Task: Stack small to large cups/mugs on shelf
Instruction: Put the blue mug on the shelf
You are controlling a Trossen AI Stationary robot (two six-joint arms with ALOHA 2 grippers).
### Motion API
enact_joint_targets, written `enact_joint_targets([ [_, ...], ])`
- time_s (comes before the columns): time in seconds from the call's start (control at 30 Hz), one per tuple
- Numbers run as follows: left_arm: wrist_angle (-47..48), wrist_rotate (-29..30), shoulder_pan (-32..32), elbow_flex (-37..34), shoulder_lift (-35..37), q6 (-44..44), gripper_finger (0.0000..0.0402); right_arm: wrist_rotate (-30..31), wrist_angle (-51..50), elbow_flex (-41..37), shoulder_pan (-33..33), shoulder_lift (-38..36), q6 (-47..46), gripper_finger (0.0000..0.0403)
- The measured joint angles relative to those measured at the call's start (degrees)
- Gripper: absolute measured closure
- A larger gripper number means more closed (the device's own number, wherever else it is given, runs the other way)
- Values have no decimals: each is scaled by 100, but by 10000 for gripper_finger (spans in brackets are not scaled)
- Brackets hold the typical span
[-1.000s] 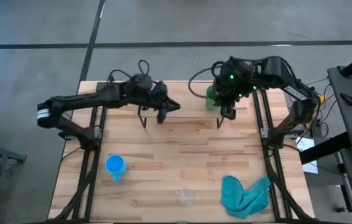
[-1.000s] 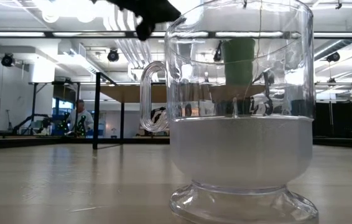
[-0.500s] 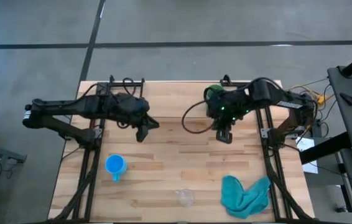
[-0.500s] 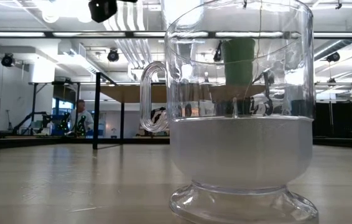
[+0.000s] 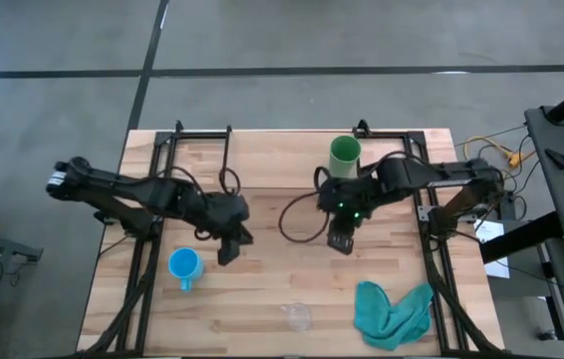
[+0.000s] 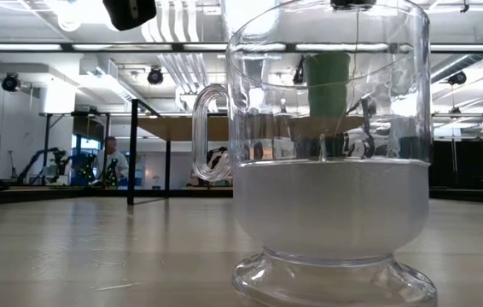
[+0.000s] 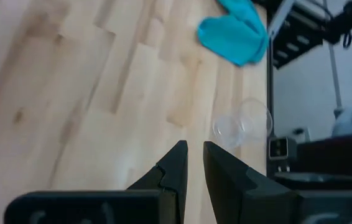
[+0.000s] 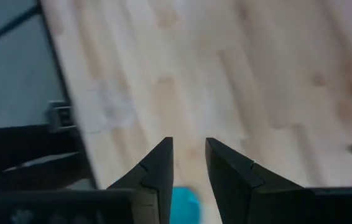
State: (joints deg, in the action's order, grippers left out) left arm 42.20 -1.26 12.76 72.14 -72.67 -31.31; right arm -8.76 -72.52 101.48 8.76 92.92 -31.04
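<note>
The green cup (image 5: 344, 155) stands upright on the right end of the shelf (image 5: 262, 148) at the table's far edge; the low view shows the green cup (image 6: 327, 83) on the shelf board (image 6: 177, 128). The blue mug (image 5: 184, 265) stands on the table near the left side. The clear glass cup (image 5: 297, 316) stands at the near edge and fills the low view (image 6: 327, 162). My left gripper (image 5: 227, 251) hovers just right of the blue mug, narrowly open and empty. My right gripper (image 5: 340, 240) hovers over mid-table, open and empty.
A teal cloth (image 5: 392, 311) lies crumpled at the near right corner, right of the glass cup. A dark cable (image 5: 300, 214) loops from the right arm over the table's middle. Bare wood lies between the two grippers. A person (image 6: 109, 158) shows far off in the room.
Both arms have swung from the shelf at the far edge toward the near edge. My right gripper has drawn away from the green cup, which stays upright on the shelf. My left gripper has come down beside the blue mug. The mug, glass cup and cloth have kept still.
</note>
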Motion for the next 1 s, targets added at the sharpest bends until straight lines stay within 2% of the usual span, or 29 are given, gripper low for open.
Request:
enact_joint_targets([
  [0.23, 120, -4, 429, 59, -46, -1108, 363, -67, 851, -156, 381, 0, -154, 314],
  [0.37, 497, 85, 621, 61, -51, -1916, 363, -66, 1093, -159, 512, 0, -154, 314],
  [0.67, 2265, 103, 1067, 61, -157, -3588, 363, -39, 1150, -164, 814, 0, -199, 314],
  [0.83, 2498, -151, 1442, 59, -280, -4574, 363, -15, 1158, -187, 906, 0, -226, 314],
  [1.0, 2603, -267, 1754, 46, -536, -4935, 363, -15, 1189, -198, 917, 0, -240, 314],
])
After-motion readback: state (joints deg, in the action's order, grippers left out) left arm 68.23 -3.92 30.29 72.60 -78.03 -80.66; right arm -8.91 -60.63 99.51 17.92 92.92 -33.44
